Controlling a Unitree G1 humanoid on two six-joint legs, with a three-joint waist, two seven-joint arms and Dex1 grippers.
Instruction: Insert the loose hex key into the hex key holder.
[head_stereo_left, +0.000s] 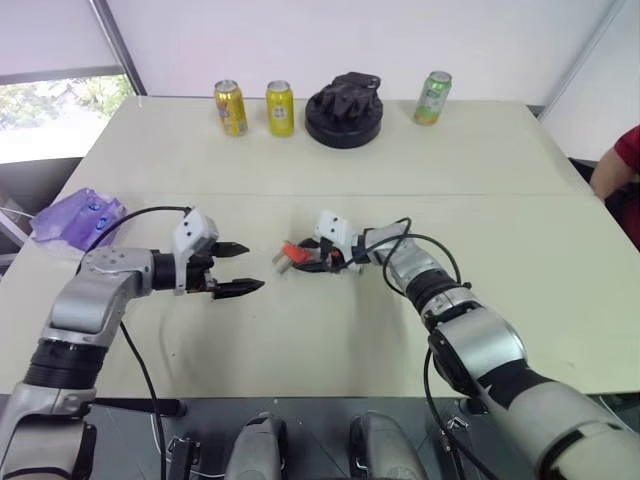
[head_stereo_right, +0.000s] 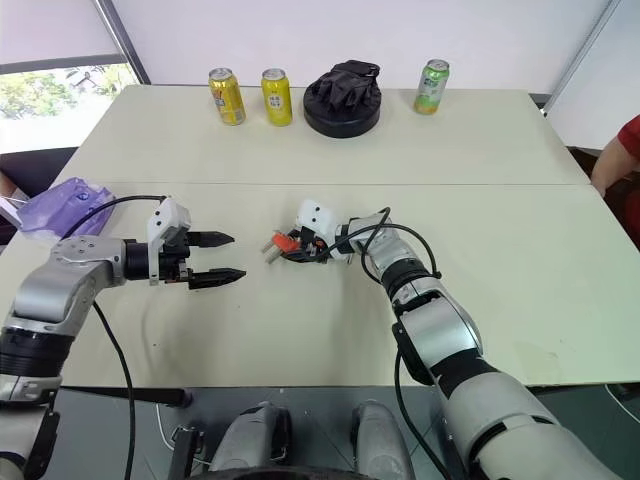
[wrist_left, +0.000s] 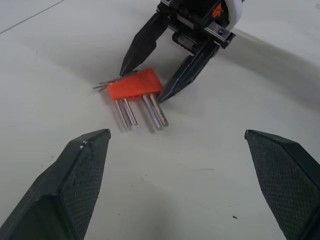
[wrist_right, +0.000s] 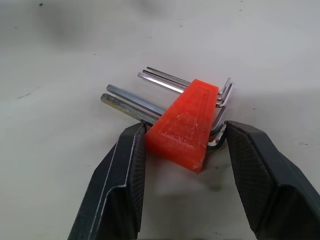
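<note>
On the pale table, the robot's right gripper reaches in from the right with its two black fingers either side of the orange hex key holder. One finger presses against the holder's edge and the long keys, and the other sits at the bent ends of the keys. The jaws are about half closed around the block; whether it is firmly gripped cannot be told. The holder lies flat near the middle of the table, four silver keys poking out of one side. A separate loose hex key cannot be picked out among them.

The left gripper hovers well above the table a little way to the left of the holder, pointing at it. Its fingers are spread wide and hold nothing.

Along the far edge stand two yellow cans, a green can and a black round object. A crumpled purple bag lies at the left edge. A person's red sleeve shows at the right.
</note>
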